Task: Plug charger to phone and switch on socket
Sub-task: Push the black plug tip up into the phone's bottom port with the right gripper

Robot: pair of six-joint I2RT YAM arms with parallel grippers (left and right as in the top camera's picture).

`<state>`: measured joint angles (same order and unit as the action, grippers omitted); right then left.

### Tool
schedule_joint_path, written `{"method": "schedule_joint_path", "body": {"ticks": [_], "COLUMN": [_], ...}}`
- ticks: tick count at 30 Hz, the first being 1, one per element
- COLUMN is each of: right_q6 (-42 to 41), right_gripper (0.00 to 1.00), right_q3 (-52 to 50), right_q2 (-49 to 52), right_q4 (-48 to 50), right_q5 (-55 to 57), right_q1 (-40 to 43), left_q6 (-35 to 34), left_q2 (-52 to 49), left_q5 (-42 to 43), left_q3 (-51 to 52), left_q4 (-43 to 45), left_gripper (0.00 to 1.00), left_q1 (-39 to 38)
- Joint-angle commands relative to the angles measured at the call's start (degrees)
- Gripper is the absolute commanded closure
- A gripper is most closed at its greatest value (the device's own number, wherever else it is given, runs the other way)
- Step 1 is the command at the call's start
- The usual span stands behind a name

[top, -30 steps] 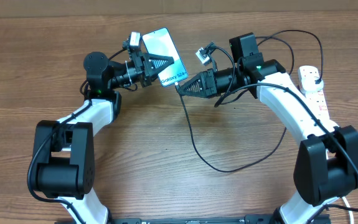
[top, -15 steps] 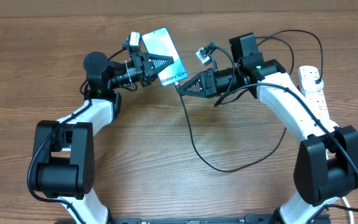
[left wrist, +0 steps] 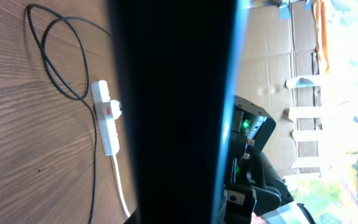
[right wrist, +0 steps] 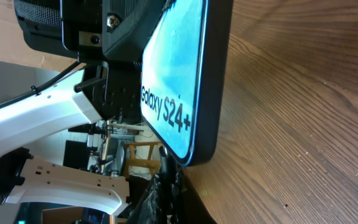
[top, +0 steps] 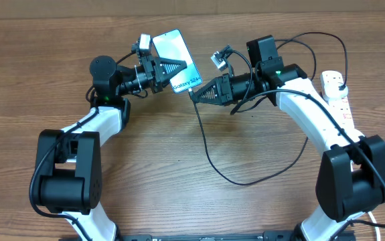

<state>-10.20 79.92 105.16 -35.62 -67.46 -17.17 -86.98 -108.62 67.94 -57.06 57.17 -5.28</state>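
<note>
My left gripper (top: pixel 173 68) is shut on the phone (top: pixel 177 60) and holds it above the table, its light blue screen tilted up. In the left wrist view the phone's dark body (left wrist: pixel 172 112) fills the middle and hides the fingers. My right gripper (top: pixel 196 94) is shut on the charger's black connector tip (right wrist: pixel 167 168), which meets the phone's bottom edge (right wrist: pixel 188 149) below the printed text. I cannot tell how deep the tip sits. The thin black cable (top: pixel 209 154) loops down over the table and back up towards the white socket (top: pixel 337 94) at the far right.
The socket's thick white cord (left wrist: pixel 119 186) trails off along the wood table (top: pixel 179 174). A cable loop (top: pixel 316 40) lies behind the right arm. Cardboard (left wrist: pixel 278 74) stands beyond the table's far edge.
</note>
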Motion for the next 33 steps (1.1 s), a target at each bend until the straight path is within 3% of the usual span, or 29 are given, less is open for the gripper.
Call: {"method": "schedule_joint_path", "body": {"ticks": [1,33], "right_q6": [-0.11,-0.26], "right_gripper": [0.96,0.96], "right_q3": [-0.48,-0.48], "right_q2": [-0.7,-0.7], "right_q4": [0.04,-2.36], "right_q5": [0.52,0.52], "right_q1": [0.42,0.42], "left_q6": [3.02,6.16], "left_q2": [1.46,1.46], "left_q5": [1.18,2.38], "left_q3": [-1.11,-1.14], "left_q4": [0.55,0.55], "left_gripper": [0.96,0.96], "left_q1": [-0.55,-1.49]}}
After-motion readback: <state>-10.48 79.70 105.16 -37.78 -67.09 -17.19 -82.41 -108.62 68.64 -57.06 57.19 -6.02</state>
